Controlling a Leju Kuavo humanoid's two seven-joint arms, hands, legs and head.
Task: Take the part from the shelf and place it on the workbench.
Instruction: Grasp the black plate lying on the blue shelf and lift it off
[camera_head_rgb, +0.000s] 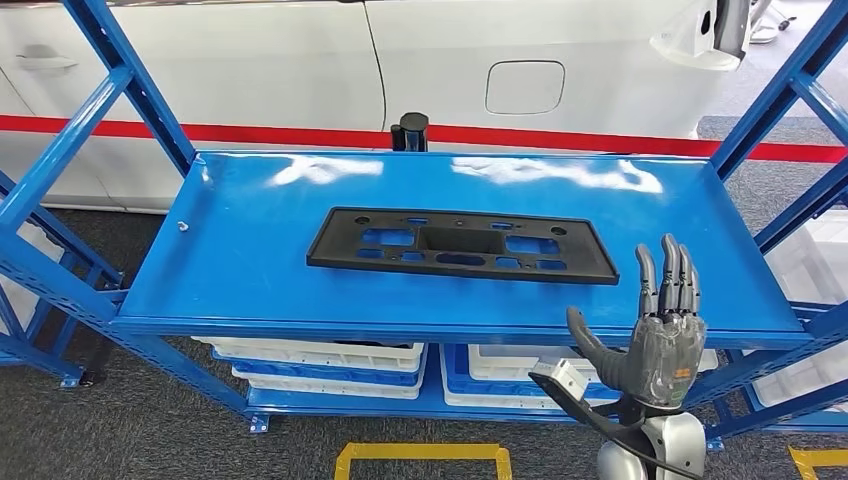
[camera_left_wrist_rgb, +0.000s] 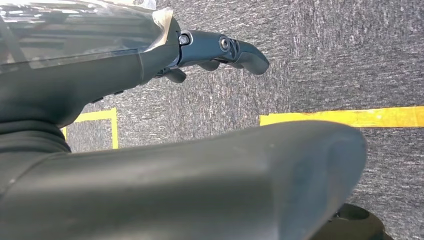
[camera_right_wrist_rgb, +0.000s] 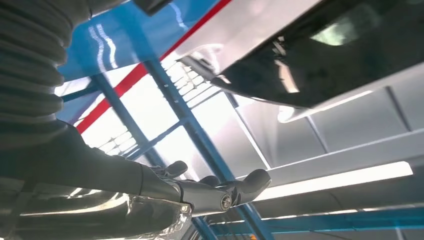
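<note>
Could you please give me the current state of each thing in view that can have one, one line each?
Black part: lying flat on the blue shelf, untouched.
Right hand: raised in front of the shelf edge, fingers apart, holding nothing.
Left hand: over the grey floor, holding nothing; fingers curled or not, cannot tell.
White bins: stacked on the level below.

- A white car (camera_head_rgb: 300, 60) stands behind the rack, with a fuel flap (camera_head_rgb: 525, 87) on its side.
- A red tape (camera_head_rgb: 560, 142) runs in front of the car's side.
- A small black post (camera_head_rgb: 410, 131) rises just behind the rear edge of the top level.
- White and blue bins (camera_head_rgb: 330, 362) sit stacked on the lower level.
- Yellow tape lines (camera_head_rgb: 420, 455) mark the grey carpet (camera_head_rgb: 150, 430).
</note>
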